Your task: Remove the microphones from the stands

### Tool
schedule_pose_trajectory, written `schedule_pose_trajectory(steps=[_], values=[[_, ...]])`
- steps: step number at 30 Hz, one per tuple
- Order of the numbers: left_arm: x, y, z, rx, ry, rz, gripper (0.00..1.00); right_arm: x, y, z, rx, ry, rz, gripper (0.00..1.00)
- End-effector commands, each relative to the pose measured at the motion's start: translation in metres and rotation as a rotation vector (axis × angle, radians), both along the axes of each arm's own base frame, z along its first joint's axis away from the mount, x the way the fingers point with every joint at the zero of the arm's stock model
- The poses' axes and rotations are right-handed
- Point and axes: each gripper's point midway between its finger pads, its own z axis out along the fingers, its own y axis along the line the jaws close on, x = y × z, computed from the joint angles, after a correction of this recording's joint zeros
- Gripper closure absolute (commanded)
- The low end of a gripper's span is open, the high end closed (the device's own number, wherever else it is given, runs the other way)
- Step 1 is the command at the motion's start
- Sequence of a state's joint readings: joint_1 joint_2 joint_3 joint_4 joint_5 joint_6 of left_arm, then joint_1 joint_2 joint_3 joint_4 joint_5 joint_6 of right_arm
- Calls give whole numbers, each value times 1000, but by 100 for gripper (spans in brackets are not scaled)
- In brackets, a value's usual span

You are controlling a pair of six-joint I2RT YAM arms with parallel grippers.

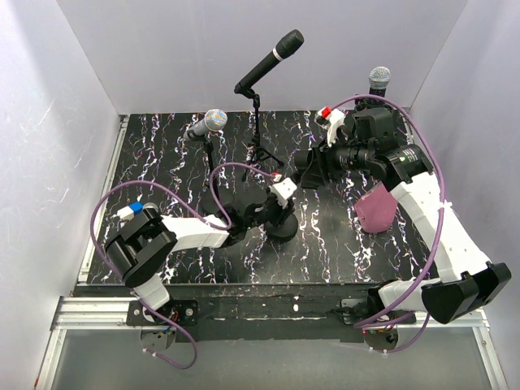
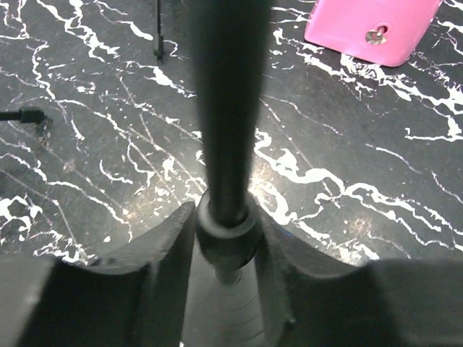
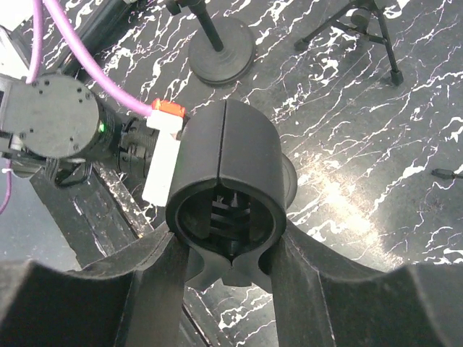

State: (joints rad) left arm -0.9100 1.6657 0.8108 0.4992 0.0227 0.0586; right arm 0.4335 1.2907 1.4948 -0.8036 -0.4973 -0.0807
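Firmly held, the microphone (image 3: pixel 228 166) sits over the middle of the table (image 1: pixel 162 166).
Its black barrel shows a seam and an open connector end; the right gripper (image 3: pixel 230 253) clamps it, and the left gripper (image 2: pixel 226 224) pinches the stand (image 2: pixel 228 108) by its pole.

table (image 1: pixel 154 162): black with white marble-like veining, smooth, slight sheen
stand pole (image 2: pixel 228 108): matt black, smooth
stand base (image 1: pixel 284 231): matt black
black barrel (image 3: pixel 226 159): matt black plastic, moulded seam on top, ribbed inside
left pincer (image 2: pixel 226 238), right pincer (image 3: pixel 230 271): matt black plastic fingers
pink block (image 2: pixel 369 29), right of stand base: smooth plastic, shiny metal screw
microphone grille (image 1: pixel 215 120), behind-left of stand base: silver metal mesh
cable (image 3: pixel 92 72): purple, smooth sheath
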Motion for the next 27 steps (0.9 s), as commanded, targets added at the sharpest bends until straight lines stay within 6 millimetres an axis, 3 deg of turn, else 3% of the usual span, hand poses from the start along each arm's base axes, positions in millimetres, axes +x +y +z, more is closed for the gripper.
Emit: schedule_pose_trajectory(steps=[1,5,11,17,18,20,21,23,26,27], values=[[1,18,29,-61,-40,-59,52,-13,2,-9,-15,67,39,99],[-13,24,35,-79,-22,-251,41,-21,1,-8,-30,-18,141,99],[-49,10,41,-108,-7,-603,44,-29,-1,-11,-73,-141,275,99],[-37,-8,41,-148,3,-628,58,-24,0,-10,-100,-200,312,99],[-33,-10,44,-148,-9,-615,63,-25,1,-10,-100,-200,314,99],[-26,-11,47,-143,-36,-595,80,-25,0,-10,-100,-193,308,99],[-20,-11,48,-133,-53,-567,98,-24,0,-10,-98,-181,289,99],[-2,-8,48,-102,-96,-431,100,-16,0,-6,-83,-141,205,99],[48,23,59,-79,-211,165,100,-7,0,-3,-56,-17,40,99],[56,34,64,-79,-234,308,100,-7,1,-4,-45,29,13,99]])
